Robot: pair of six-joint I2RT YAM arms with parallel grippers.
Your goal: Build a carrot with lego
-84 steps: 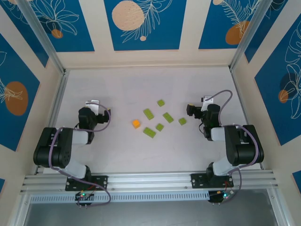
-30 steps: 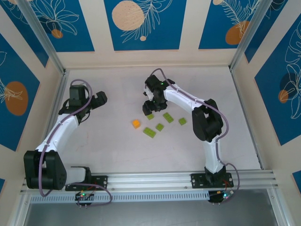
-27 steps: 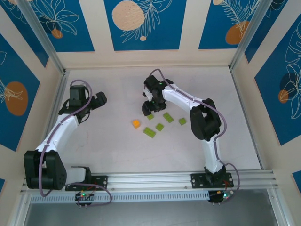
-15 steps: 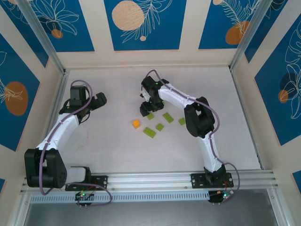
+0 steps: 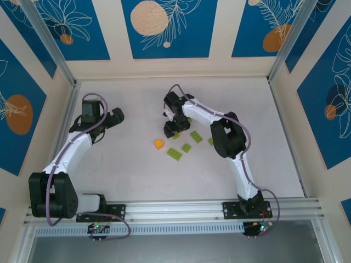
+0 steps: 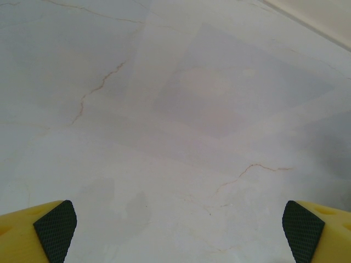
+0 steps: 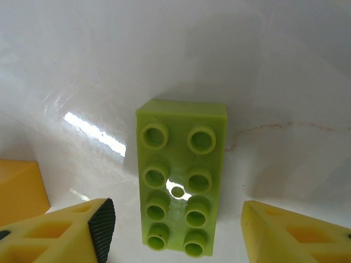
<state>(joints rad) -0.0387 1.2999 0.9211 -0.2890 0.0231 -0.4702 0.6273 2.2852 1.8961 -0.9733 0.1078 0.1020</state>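
Between the spread fingers of the right gripper [image 7: 176, 222], a lime-green brick [image 7: 181, 178] with 8 studs in 2 rows of 4 is seen lying flat on the surface [image 7: 285, 66], studs up. The jaws are closing on either side of its near end, and a gap is seen between each finger and the brick, so nothing is grasped. In the top external view the right gripper [image 5: 170, 130] is found low over the middle of the surface [image 5: 126, 175], with the right arm [image 5: 205, 114] stretched far out from its base, and the same brick [image 5: 176, 135] shows as a green edge just beside the gripper. The rest of the lego is spread loosely near it. 1 orange brick [image 5: 158, 144] lies just to the left and nearer the bases, and a lime-green rectangle [image 5: 174, 154], a lime-green square [image 5: 186, 147] and a second lime-green rectangle [image 5: 196, 137] lie close by, each apart from the others. 2 more green pieces are partly hidden by the arm. The left gripper [image 5: 117, 115] is held well apart to the left. In its wrist view the left gripper [image 6: 178, 235] is released, its fingers [image 6: 55, 233] set wide at the bottom corners over pale, veined surface [image 6: 181, 109].
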